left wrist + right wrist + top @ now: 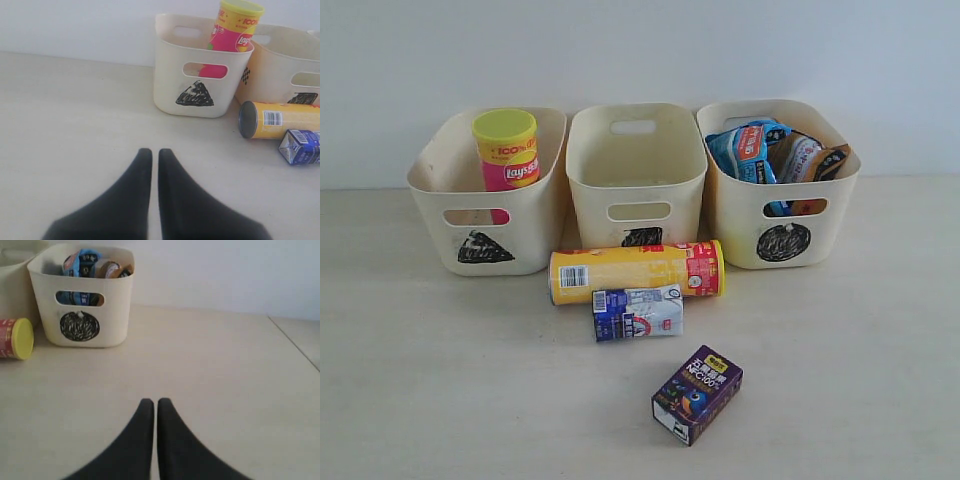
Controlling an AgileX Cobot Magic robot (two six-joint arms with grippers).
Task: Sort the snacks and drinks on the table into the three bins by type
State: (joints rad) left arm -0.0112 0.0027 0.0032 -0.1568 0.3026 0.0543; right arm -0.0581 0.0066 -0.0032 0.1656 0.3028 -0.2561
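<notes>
The pink tube with a yellow lid (507, 150) (233, 27) stands in the triangle bin (485, 195) (200, 70). The square bin (636, 170) (295, 70) in the middle holds nothing visible. The blue bag (748, 150) (82, 262) and orange bag (810, 160) (114, 269) sit in the circle bin (780, 190) (82, 297). The yellow-orange tube (635, 271) (280, 119) (15, 338) lies on its side before the bins, the white and blue carton (638, 312) (300, 147) against it. The dark purple carton (697, 393) lies nearer the front. My left gripper (151, 153) and right gripper (151, 402) are shut, empty, away from everything.
The pale table (440, 380) runs out to both sides of the items. A plain wall (620, 50) rises behind the bins. A seam in the tabletop (295, 345) crosses the right wrist view near its edge.
</notes>
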